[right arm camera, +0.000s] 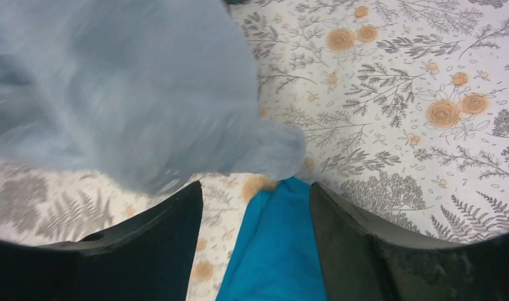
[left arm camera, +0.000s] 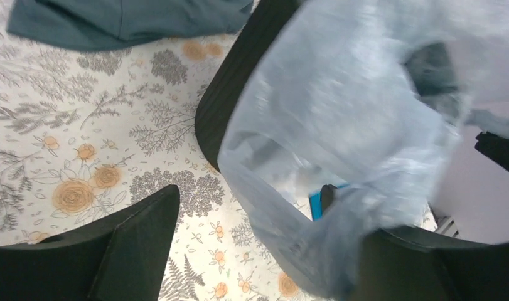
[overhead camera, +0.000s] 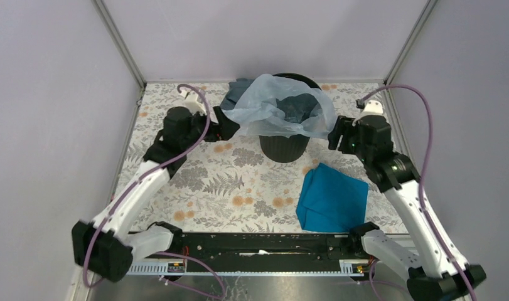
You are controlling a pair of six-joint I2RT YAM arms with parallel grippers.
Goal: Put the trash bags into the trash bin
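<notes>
The black trash bin (overhead camera: 284, 148) stands at the back middle of the table. The pale blue trash bag (overhead camera: 272, 108) lies spread over its mouth, sagging inside and hanging down the outer wall on both sides. My left gripper (overhead camera: 230, 128) is at the bag's left edge with its jaws wide apart. In the left wrist view the film (left arm camera: 339, 125) drapes against the right finger (left arm camera: 427, 269), beside the bin wall (left arm camera: 230, 94). My right gripper (overhead camera: 335, 135) is open at the bag's right edge. The blurred film (right arm camera: 126, 94) hangs just beyond its fingertips (right arm camera: 176, 226), with nothing between them.
A bright teal cloth (overhead camera: 332, 197) lies on the flowered table in front of the bin to the right, showing far below the right gripper (right arm camera: 255, 191). A dull grey-blue cloth (overhead camera: 239, 89) lies behind the bin on the left. Grey walls enclose three sides.
</notes>
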